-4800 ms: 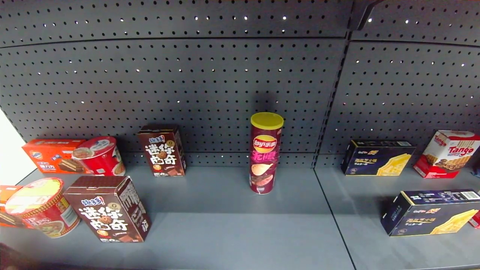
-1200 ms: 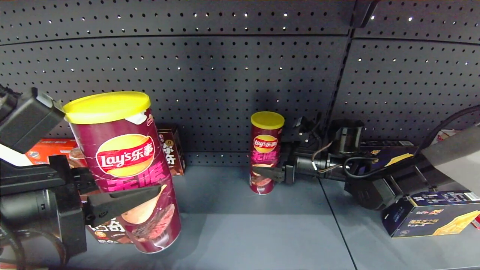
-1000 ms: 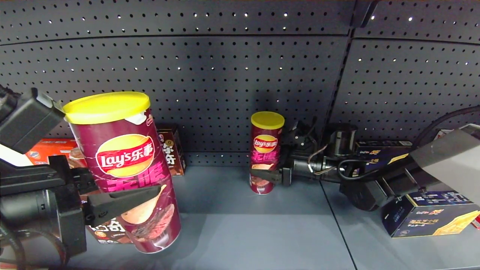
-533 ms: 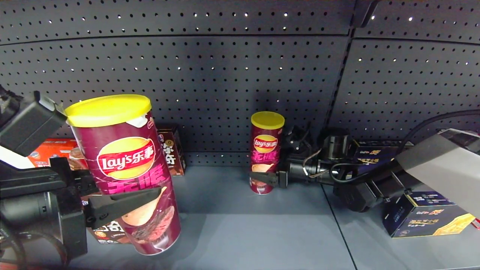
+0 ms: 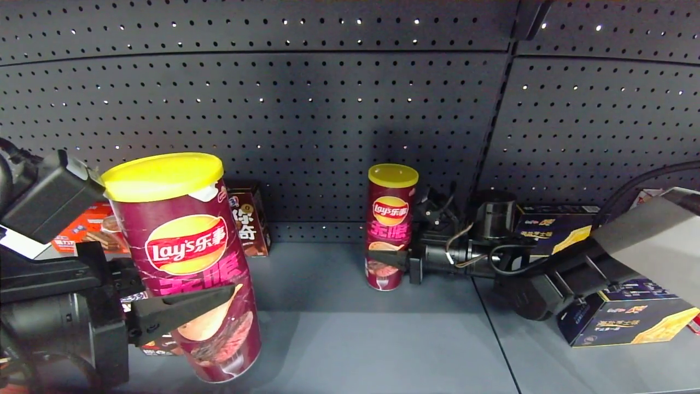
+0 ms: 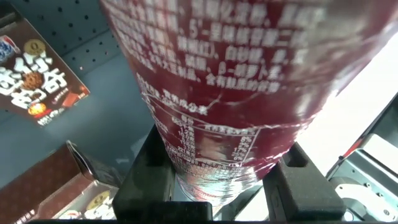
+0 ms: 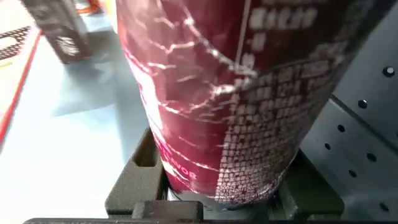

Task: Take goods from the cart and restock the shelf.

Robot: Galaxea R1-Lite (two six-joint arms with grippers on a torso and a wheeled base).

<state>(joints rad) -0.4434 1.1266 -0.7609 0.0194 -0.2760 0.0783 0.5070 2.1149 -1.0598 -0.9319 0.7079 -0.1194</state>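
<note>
Two purple chip cans, both upright. The left end effector (image 5: pixel 202 306) is closed around the near can (image 5: pixel 186 257) at the shelf's (image 5: pixel 339 339) front left. The right end effector (image 5: pixel 385 261) is closed around the far can (image 5: pixel 391 219) by the pegboard (image 5: pixel 306 109). Two brown boxes (image 6: pixel 37 81) (image 6: pixel 56 186) sit left and two dark-blue boxes (image 5: pixel 552 227) (image 5: pixel 629 323) right, with bare shelf between the cans.

L pincer (image 5: pixel 210 285) holds near chip can (image 5: pixel 180 246), R pincer (image 5: pixel 386 257) clamps far chip can (image 5: pixel 391 210).
</note>
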